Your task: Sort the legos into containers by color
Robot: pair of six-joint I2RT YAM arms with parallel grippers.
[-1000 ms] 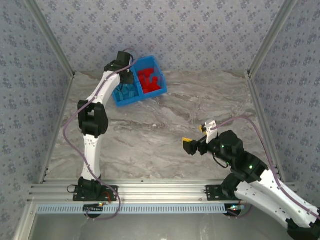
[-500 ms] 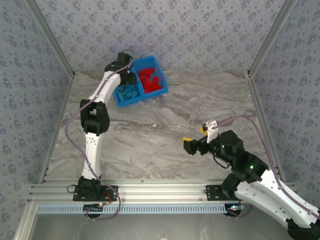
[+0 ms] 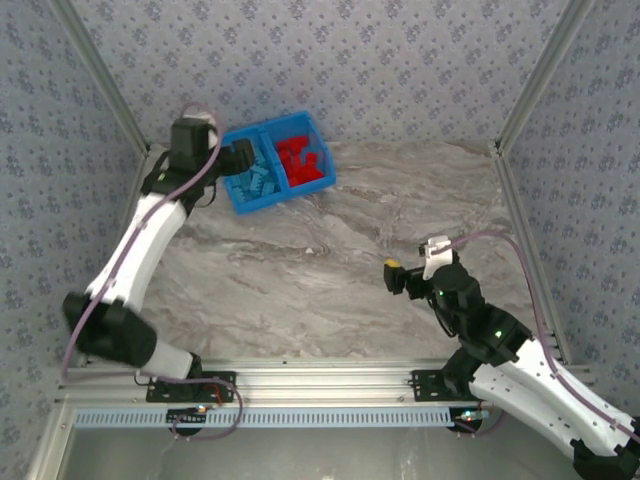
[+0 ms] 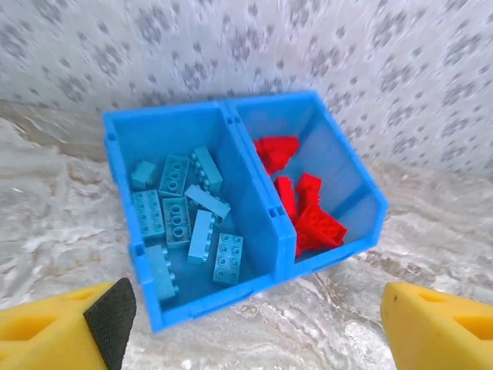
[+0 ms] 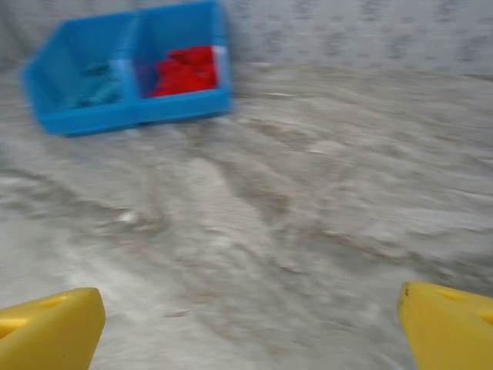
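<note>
Left tool [image 3: 240,158] farther left, fingertips [image 4: 46,331] half-cropped.

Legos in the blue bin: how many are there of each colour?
Light blue legos: 9
Red legos: about 6 (they lie heaped over one another, so this count is unsure)
Total: about 15
</note>
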